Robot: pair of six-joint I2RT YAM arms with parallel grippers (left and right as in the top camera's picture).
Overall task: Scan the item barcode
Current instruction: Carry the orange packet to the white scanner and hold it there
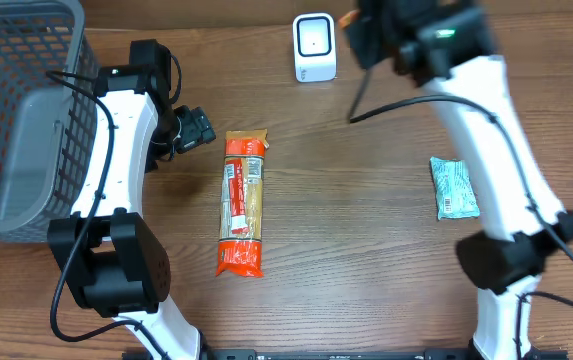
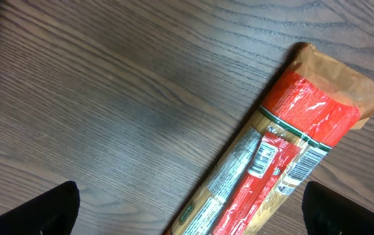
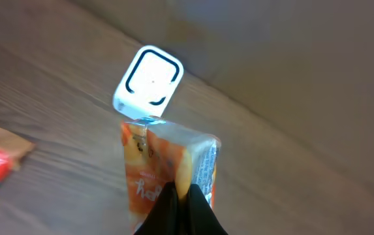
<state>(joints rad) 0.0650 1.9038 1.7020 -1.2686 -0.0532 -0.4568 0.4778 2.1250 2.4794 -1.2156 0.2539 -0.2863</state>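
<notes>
Step in hand: showing item to scanner. R gripper [image 3: 180, 196] was pinched shut on orange plastic snack pouch [image 3: 167, 163], held near white square barcode scanner [image 3: 149, 81]. L gripper [image 1: 194, 128] fingers wide, empty. Next prob. needed: barcode side turned twd scanner face.

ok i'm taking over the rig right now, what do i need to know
Left fingers: open, empty, hovering by the top end of the spaghetti packet lying mid-table.
Right fingers: shut on an orange pouch, held up at the white scanner.
Teal packet lies by the right arm; grey basket at far left.
Done: pouch lifted to the scanner. Left: confirm its scan, then spaghetti and teal packet.
</notes>
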